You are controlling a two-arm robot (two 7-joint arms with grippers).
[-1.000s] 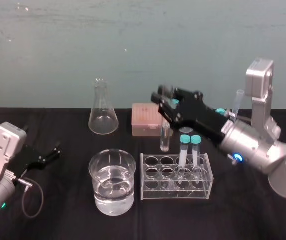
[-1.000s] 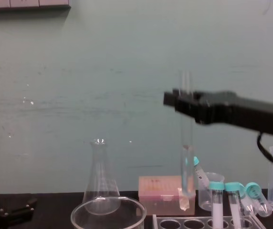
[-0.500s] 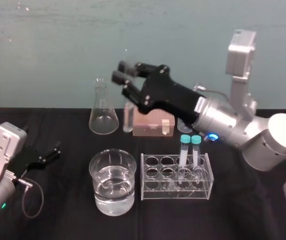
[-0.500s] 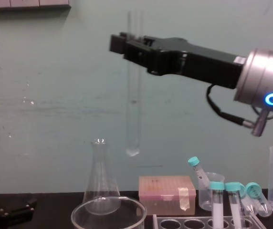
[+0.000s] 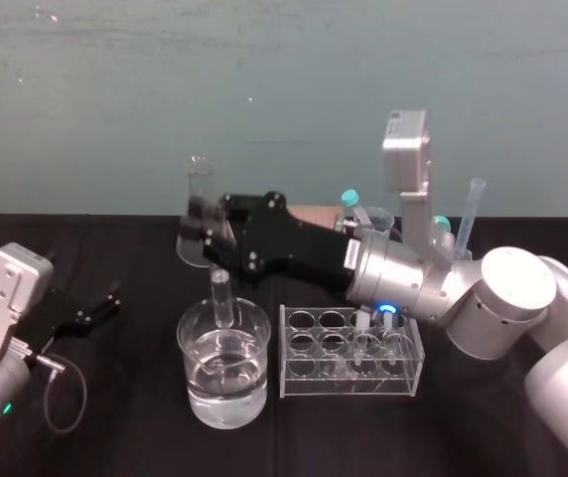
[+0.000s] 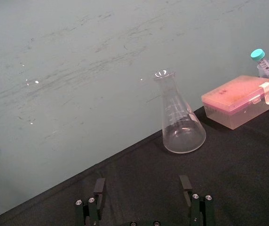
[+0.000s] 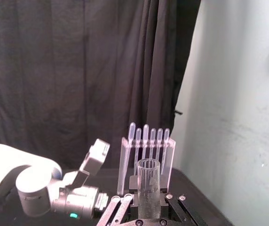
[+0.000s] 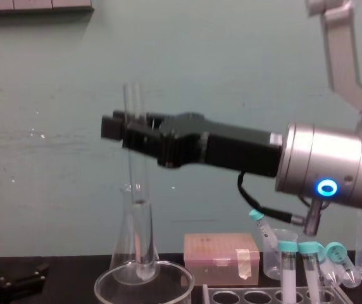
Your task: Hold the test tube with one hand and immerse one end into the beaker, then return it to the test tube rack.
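Your right gripper (image 8: 130,128) was clamped on the tube (image 5: 221,294), held upright, its lower end just inside the beaker's (image 5: 264,324) mouth. Your left gripper (image 6: 141,189) rested parked on the table (image 5: 115,437), fingers apart.

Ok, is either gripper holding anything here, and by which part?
The right gripper holds the test tube near its top, just below the open mouth, upright over the beaker. The left gripper, off to the left, is open and holds nothing.

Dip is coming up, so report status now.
Right gripper shut on test tube, upright over beaker, lower end inside the rim. Left gripper open, parked on table at left. Nothing between tube and water.
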